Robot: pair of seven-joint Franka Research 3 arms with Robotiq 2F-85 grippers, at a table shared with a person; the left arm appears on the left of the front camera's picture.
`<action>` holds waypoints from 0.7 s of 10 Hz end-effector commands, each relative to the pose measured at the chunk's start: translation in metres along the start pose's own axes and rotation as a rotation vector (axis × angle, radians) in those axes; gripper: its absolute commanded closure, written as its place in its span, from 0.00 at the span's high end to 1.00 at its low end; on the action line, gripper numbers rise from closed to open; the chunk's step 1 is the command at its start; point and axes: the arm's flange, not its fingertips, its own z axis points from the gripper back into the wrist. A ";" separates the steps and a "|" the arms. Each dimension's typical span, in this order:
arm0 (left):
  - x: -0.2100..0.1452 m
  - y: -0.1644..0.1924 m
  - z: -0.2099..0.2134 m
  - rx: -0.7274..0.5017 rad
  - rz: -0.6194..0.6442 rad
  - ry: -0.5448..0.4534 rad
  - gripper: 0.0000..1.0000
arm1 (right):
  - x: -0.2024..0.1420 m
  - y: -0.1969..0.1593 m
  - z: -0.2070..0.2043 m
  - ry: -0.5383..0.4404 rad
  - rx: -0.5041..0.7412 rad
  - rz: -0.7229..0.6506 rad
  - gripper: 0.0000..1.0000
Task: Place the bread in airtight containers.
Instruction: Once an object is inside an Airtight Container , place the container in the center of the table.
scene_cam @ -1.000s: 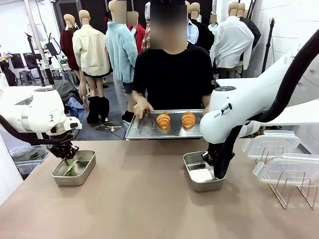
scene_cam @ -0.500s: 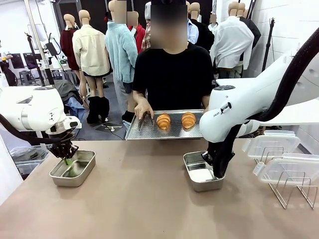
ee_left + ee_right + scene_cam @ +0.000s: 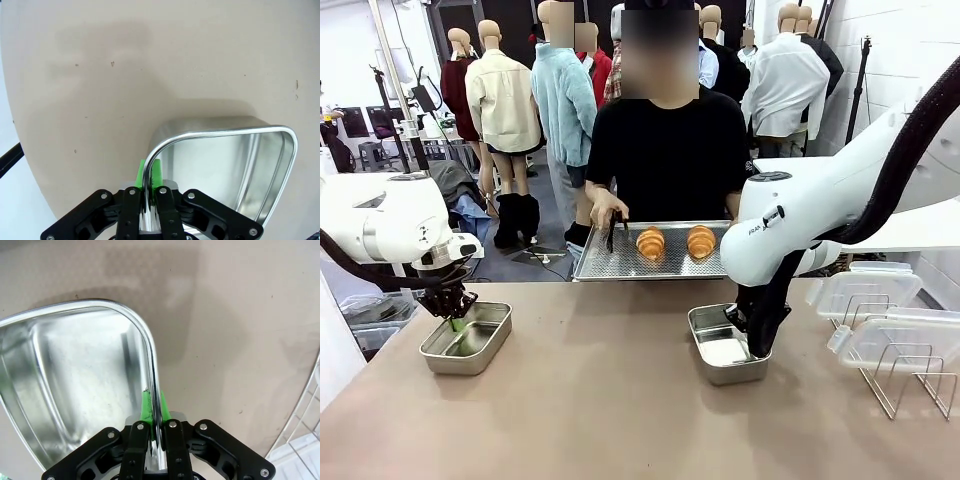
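Two golden croissant-shaped bread rolls (image 3: 650, 243) (image 3: 700, 241) lie on a perforated metal tray (image 3: 610, 262) that a person holds at the far table edge, with dark tongs (image 3: 611, 231) in one hand. My left gripper (image 3: 453, 322) (image 3: 149, 172) is shut on the rim of an empty steel airtight container (image 3: 470, 340) (image 3: 240, 160) at the left. Over at the right, my right gripper (image 3: 752, 340) (image 3: 153, 407) is shut on the rim of the second empty container (image 3: 720, 350) (image 3: 60, 370).
Clear plastic lids (image 3: 865, 292) and a wire rack (image 3: 905, 380) sit at the table's right side. Bare table stretches between the two containers and toward the front edge.
The left gripper has closed on its container's rim and shifted it slightly left. The person's hand with the tongs has lifted above the tray. The right arm stays put.
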 end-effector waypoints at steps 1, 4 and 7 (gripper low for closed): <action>0.000 0.000 0.000 0.000 0.000 0.000 0.00 | -0.002 -0.001 -0.002 -0.010 0.003 0.010 0.00; -0.025 -0.040 0.052 0.002 -0.008 -0.094 0.00 | -0.002 -0.001 -0.002 -0.010 0.003 0.010 0.00; -0.046 -0.045 0.111 -0.083 0.072 -0.098 0.00 | -0.015 -0.022 0.049 -0.044 0.032 -0.046 0.00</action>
